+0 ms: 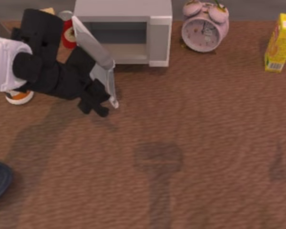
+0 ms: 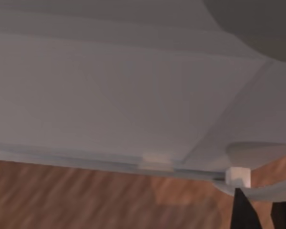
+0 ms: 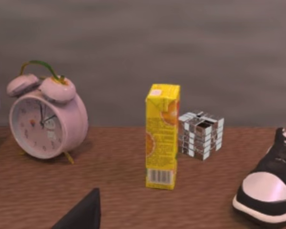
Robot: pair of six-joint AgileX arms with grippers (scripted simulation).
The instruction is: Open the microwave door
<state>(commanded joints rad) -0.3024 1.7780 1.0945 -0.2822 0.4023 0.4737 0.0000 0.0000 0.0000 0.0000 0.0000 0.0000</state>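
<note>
The microwave (image 1: pixel 133 28) sat at the far edge of the table (image 1: pixel 190 157), left of centre. Its door (image 1: pixel 93 45) stood swung open toward the left, hinged at the oven's left front corner, so the dark cavity showed. The narrow grey control strip (image 1: pixel 159 40) remained on the oven's right side.

The left gripper (image 1: pixel 97 100) was just beside the door's free outer end, low and in front of the oven; whether its fingers were apart or together could not be told. Its wrist view was filled by the pale door panel (image 2: pixel 109 95), with brown tabletop below.

A red object (image 1: pixel 68 34) lay partly hidden behind the left arm, and an orange-and-white item (image 1: pixel 18 97) peeked out beneath it. To the right of the oven stood a pink alarm clock (image 1: pixel 205 26), and farther right a yellow juice carton (image 1: pixel 280 43).

The right wrist view showed the clock (image 3: pixel 47 119), carton (image 3: pixel 162 136), a mirrored puzzle cube (image 3: pixel 200 135) and a black-and-white shoe (image 3: pixel 269 186). One dark fingertip (image 3: pixel 83 214) of the right gripper showed; its state could not be told.
</note>
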